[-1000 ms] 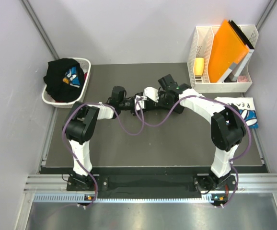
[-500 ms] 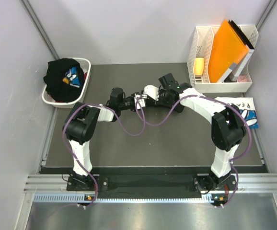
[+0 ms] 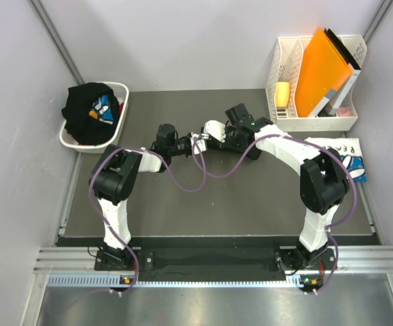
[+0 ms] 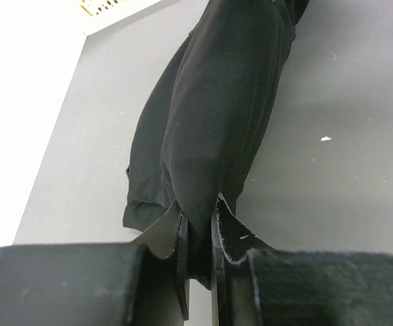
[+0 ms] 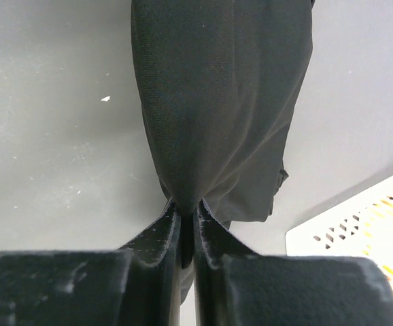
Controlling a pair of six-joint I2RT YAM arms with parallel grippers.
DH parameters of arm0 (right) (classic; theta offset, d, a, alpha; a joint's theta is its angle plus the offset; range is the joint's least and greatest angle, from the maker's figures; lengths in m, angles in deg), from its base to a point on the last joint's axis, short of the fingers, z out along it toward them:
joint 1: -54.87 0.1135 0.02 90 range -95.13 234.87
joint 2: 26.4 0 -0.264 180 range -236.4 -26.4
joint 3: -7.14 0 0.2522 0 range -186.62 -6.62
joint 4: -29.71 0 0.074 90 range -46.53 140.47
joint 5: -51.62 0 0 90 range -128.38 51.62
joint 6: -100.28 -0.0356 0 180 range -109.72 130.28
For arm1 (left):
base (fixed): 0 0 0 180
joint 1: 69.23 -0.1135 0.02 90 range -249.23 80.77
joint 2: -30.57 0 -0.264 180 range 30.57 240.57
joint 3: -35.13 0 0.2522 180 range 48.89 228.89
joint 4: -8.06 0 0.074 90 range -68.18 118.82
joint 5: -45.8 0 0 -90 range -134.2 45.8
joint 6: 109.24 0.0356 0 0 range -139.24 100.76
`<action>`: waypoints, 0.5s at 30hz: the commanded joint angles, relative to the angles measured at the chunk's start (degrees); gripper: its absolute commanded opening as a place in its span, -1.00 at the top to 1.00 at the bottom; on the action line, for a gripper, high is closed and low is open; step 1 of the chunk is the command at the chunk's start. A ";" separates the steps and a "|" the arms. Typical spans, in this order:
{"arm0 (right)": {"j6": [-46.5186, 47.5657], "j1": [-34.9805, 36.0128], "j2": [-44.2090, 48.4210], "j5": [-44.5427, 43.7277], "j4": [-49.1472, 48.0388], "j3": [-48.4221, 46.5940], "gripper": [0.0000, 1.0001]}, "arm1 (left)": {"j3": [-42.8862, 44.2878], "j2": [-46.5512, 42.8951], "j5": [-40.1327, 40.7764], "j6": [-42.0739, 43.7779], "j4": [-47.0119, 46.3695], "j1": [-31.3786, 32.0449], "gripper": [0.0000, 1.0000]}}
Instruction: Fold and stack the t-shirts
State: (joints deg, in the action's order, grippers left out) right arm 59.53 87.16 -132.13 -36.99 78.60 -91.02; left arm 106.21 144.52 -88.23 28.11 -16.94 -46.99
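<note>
Dark grey surface [image 3: 217, 204], pale walls [image 3: 196, 41] on three sides, pretty bare setup. Back left corner has a white laundry basket [image 3: 120, 122] with a bunched-up black tee [image 3: 81, 112] stuffed in it, and you can see a bit of blue and white print on top. Back right there's a white file organizer [image 3: 285, 75] with an orange folder [image 3: 326, 68] leaning in it. A folded white tee [image 3: 346, 153] with blue print lies flat on the right edge of the surface, just in front of the organizer.

Both arms reach in and meet around the middle rear of the surface. From above you can't really pick out what's between them, since it's all black on dark grey. The wrist cams make it clear, though. The left fingers [image 4: 169, 234] are clenched on a fold of a black t-shirt [image 4: 217, 122], with the fabric squeezed right into the narrow gap between them. From there the cloth runs away from the camera as a long bunched roll over the grey surface. Same deal on the other side: the right fingers [image 5: 157, 234] are pinched tight on the same black t-shirt, cloth wedged between the tips. That roll fills the top of the right wrist view, and a perforated white corner of the organizer pokes in at lower right.
</note>
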 commanded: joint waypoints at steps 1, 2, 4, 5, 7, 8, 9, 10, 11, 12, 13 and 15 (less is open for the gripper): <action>0.32 0.93 2.20 3.09 -0.94 0.90 0.52 | 1.21 -1.36 1.14 -1.65 -2.72 0.35 1.00; 0.23 0.93 2.11 3.27 -1.38 1.77 0.41 | 1.22 -1.45 0.97 -1.74 -2.63 0.26 1.00; -0.12 1.10 1.59 3.27 -2.00 2.05 0.15 | 1.13 -1.63 0.88 -1.74 -2.63 0.35 1.00; -0.47 1.02 1.41 3.62 -2.09 1.96 0.09 | 1.13 -1.89 0.62 -1.74 -2.63 0.26 1.00; -1.26 1.10 0.62 4.15 -1.74 1.70 -0.01 | 1.04 -1.98 0.61 -1.74 -2.63 0.35 1.00; -1.44 1.28 0.35 4.67 -1.82 1.35 -0.02 | 1.04 -2.07 0.79 -1.91 -2.63 0.35 1.00; -1.88 1.28 0.18 4.94 -2.00 1.43 -0.05 | 1.04 -2.15 0.79 -1.91 -2.63 0.35 1.00; -1.97 1.28 0.09 5.11 -2.26 1.43 -0.06 | 1.04 -2.15 0.88 -2.00 -2.63 0.26 1.00; -2.40 1.45 -0.17 5.38 -2.44 1.26 -0.07 | 1.04 -2.15 0.96 -1.91 -2.63 0.26 1.00; -2.58 1.54 -0.44 5.55 -2.44 1.08 -0.07 | 1.04 -2.24 1.14 -1.91 -2.63 0.35 1.00; -2.85 1.72 -0.61 5.99 -2.35 0.91 -0.08 | 1.04 -2.24 1.23 -2.00 -2.63 0.35 1.00; -3.37 1.98 -1.05 7.22 -1.74 0.12 -0.08 | 1.04 -2.33 1.58 -2.09 -2.81 0.35 1.00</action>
State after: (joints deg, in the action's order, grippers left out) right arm 57.30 87.14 -132.18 -35.37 76.70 -89.75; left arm 106.21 144.52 -88.27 27.50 -16.38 -47.05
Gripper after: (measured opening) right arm 0.535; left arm 0.147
